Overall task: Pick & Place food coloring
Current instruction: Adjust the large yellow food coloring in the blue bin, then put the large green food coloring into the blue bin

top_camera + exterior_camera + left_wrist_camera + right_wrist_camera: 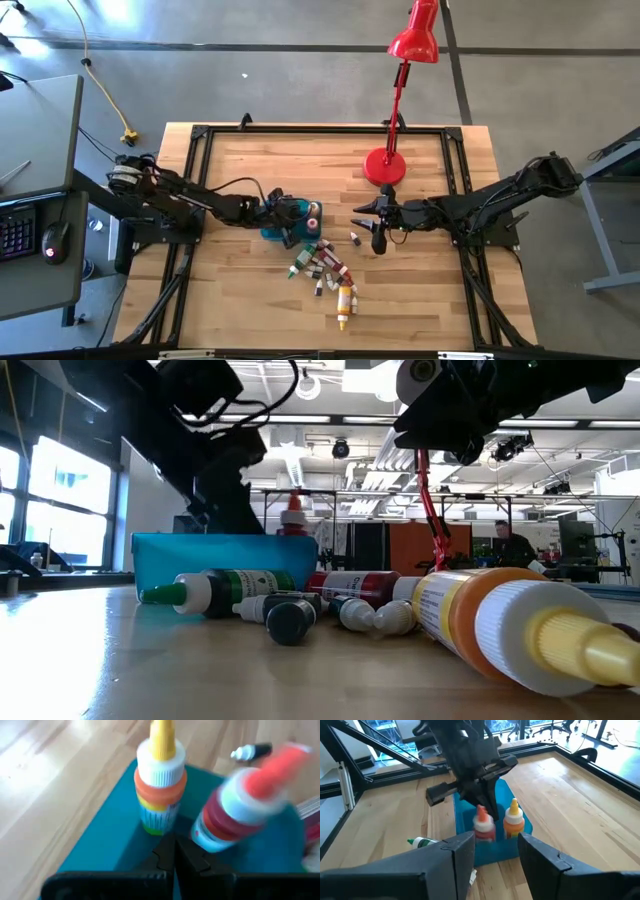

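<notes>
Food coloring (159, 780) upright in tub (100, 845) — wrist view only, left pincer (175, 852) closed

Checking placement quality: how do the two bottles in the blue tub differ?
The yellow-tipped bottle has an orange band and stands upright; the red-tipped bottle has a red band, leans and looks blurred. The shut left gripper hangs right beside them. Both have white caps and sit inside the blue tub.
</notes>
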`<action>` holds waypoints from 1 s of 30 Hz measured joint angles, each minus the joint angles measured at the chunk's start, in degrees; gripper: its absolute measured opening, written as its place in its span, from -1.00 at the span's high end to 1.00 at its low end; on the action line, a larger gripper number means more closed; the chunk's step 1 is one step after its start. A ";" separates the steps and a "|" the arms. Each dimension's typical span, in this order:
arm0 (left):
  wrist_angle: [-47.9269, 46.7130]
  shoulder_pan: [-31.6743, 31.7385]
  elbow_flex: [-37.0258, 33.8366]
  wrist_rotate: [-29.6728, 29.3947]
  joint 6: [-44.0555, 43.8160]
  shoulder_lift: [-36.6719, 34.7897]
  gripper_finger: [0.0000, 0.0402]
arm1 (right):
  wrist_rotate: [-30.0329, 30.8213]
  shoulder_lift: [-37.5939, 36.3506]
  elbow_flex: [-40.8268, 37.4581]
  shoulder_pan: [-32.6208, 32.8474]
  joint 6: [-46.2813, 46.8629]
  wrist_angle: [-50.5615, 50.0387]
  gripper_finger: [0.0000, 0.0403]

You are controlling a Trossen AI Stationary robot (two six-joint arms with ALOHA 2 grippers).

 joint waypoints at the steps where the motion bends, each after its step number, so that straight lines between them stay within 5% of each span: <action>1: -0.27 -0.04 0.10 0.12 0.12 -0.33 1.00 | -0.06 0.00 0.00 0.00 0.01 0.02 0.28; 12: -3.93 -2.87 0.08 8.67 -1.02 -2.72 1.00 | -0.13 0.00 0.00 0.00 0.06 0.00 0.28; 30: -2.64 -5.22 3.61 6.83 2.25 -4.67 1.00 | -0.06 0.00 0.00 0.00 3.13 -2.34 0.28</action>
